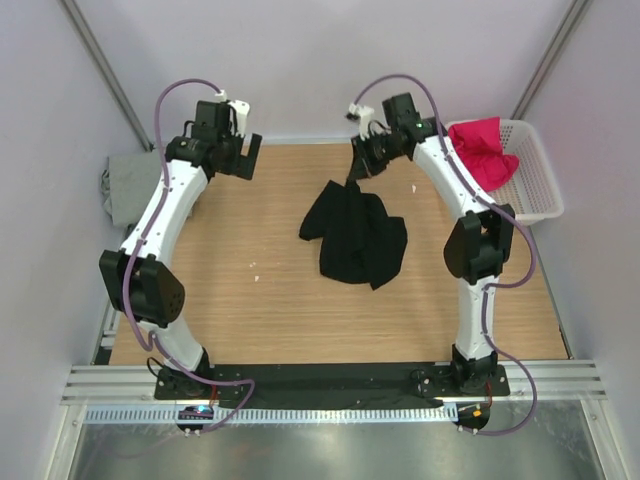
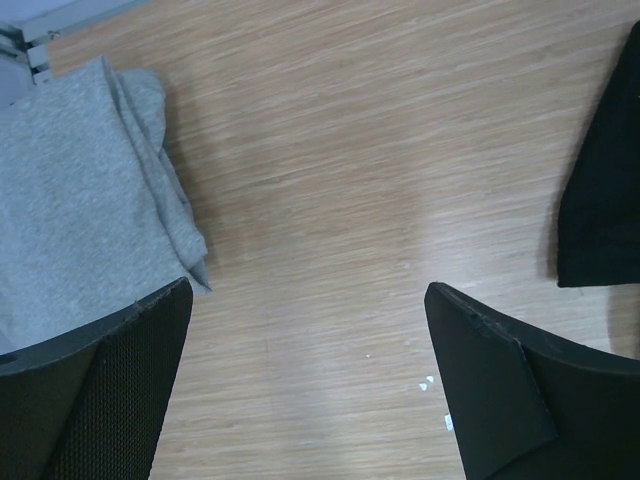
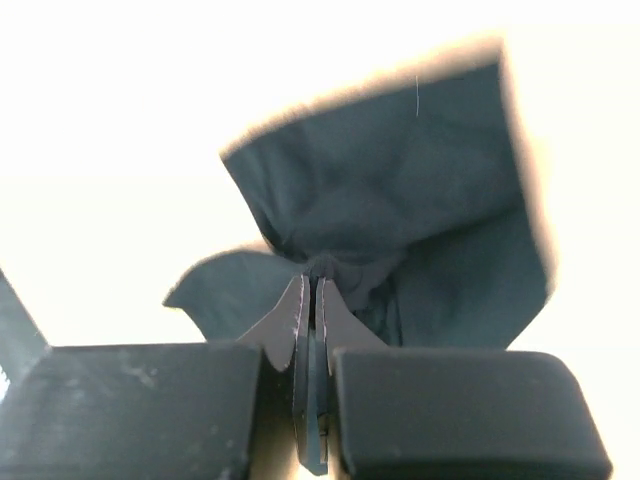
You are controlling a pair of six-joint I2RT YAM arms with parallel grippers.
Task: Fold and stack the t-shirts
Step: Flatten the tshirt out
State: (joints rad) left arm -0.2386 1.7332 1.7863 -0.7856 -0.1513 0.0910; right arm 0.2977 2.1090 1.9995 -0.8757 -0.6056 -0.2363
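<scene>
**Containers: one.**
- White mesh basket [image 1: 535, 195], out to the right of my right tool [image 3: 313, 305], at the right edge of the tabletop [image 1: 250, 310].
- Contents: one magenta-red t-shirt [image 1: 487, 150], crumpled and unfolded, heaped in the half of the basket nearer my right tool.

**T-shirts: three, one of each colour.**
- Black t-shirt [image 1: 355, 235], one. Most of it lies in a rumpled heap on the tabletop, below my right tool and on the near side of it. A narrow bunch of the cloth rises from the heap to the tool's tips.
- Grey t-shirt [image 2: 70, 190], one. It lies flat to the left of my left tool [image 2: 310, 375], at the left edge of the tabletop, with layered folds along the side that faces the tool.
- Magenta-red t-shirt, one, listed above under the basket.

**Tools: two.**
- Right tool: jaws pressed together and pinching a gathered bit of the black t-shirt at their tips. The cloth fans out beyond them in the wrist view.
- Left tool: fingers [image 2: 110, 390] spread wide over bare wood. The grey t-shirt is to its left and an edge of the black t-shirt is off to its right.

**Sundries:**
- A few small white flecks [image 2: 425, 382] on the tabletop, beside the inner edge of my left tool's right finger in the wrist view.
</scene>
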